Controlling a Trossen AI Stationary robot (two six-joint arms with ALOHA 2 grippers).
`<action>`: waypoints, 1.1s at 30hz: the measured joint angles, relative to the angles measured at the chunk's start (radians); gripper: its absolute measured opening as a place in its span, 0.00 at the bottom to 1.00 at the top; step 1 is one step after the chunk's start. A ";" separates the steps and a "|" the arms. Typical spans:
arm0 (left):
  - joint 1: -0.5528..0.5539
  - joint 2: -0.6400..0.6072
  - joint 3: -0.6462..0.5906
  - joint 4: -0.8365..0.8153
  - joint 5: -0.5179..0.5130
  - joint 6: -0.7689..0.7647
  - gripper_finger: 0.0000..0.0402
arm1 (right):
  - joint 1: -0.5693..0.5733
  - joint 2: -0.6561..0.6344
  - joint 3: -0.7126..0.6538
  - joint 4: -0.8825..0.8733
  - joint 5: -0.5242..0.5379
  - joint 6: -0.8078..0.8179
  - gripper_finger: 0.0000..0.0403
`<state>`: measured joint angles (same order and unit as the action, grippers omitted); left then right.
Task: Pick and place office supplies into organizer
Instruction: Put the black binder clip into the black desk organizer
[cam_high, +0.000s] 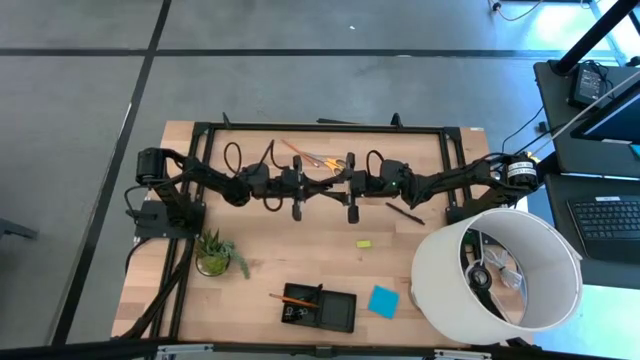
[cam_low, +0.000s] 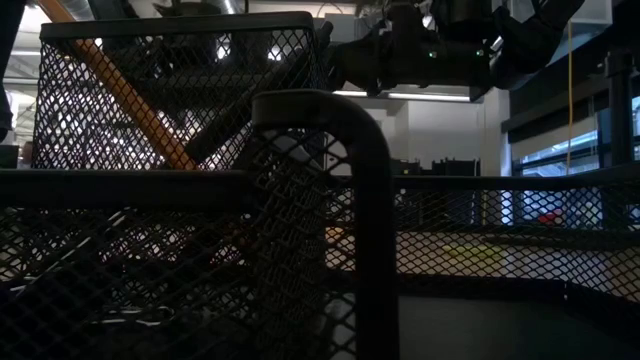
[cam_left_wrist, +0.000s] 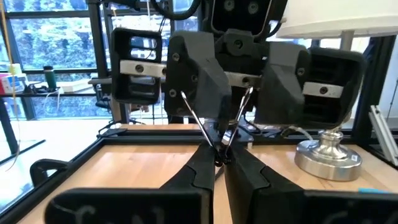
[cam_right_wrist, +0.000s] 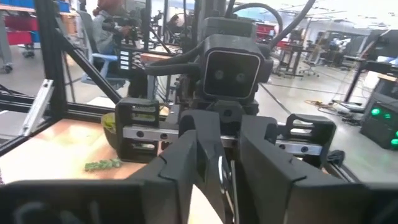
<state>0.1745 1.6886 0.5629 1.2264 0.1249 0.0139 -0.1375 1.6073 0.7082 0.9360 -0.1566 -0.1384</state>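
Both grippers hang over the table's middle, fingers level and pointing at each other, tips close together. My left gripper (cam_high: 320, 187) (cam_left_wrist: 217, 160) is shut on a black binder clip. My right gripper (cam_high: 337, 187) (cam_right_wrist: 225, 168) is opening and holds nothing. The yellow-handled scissors (cam_high: 327, 161) and an orange pencil (cam_high: 293, 149) lie just beyond them toward the far edge. A black pen (cam_high: 405, 213), the yellow block (cam_high: 363, 243) and the blue note pad (cam_high: 382, 300) lie flat on the wood. The black organizer (cam_high: 318, 307) sits near the near edge, with another orange pencil (cam_high: 291, 298) resting across its rim and clips (cam_high: 290, 314) inside.
A small potted plant (cam_high: 215, 252) stands at the near left. A large white lampshade (cam_high: 497, 275) fills the near right corner, with its silver base (cam_left_wrist: 328, 155) showing in the left wrist view. The organizer's mesh wall (cam_low: 300, 200) fills the low view. A black frame (cam_high: 320, 128) rims the table.
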 joint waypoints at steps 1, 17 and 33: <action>0.000 0.000 0.000 -0.005 -0.002 0.000 0.03 | 0.000 0.000 0.000 0.000 0.011 -0.007 0.35; -0.007 -0.071 0.001 -0.302 0.043 0.029 0.03 | -0.008 -0.076 -0.010 -0.161 0.253 -0.054 0.45; -0.222 -0.545 0.001 -0.986 0.032 -0.017 0.03 | -0.061 -0.083 -0.011 -0.716 0.253 0.077 0.45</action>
<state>-0.0475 1.1435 0.5636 0.2400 0.1569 -0.0031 -0.1988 1.5242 0.6971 0.2201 0.0963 -0.0610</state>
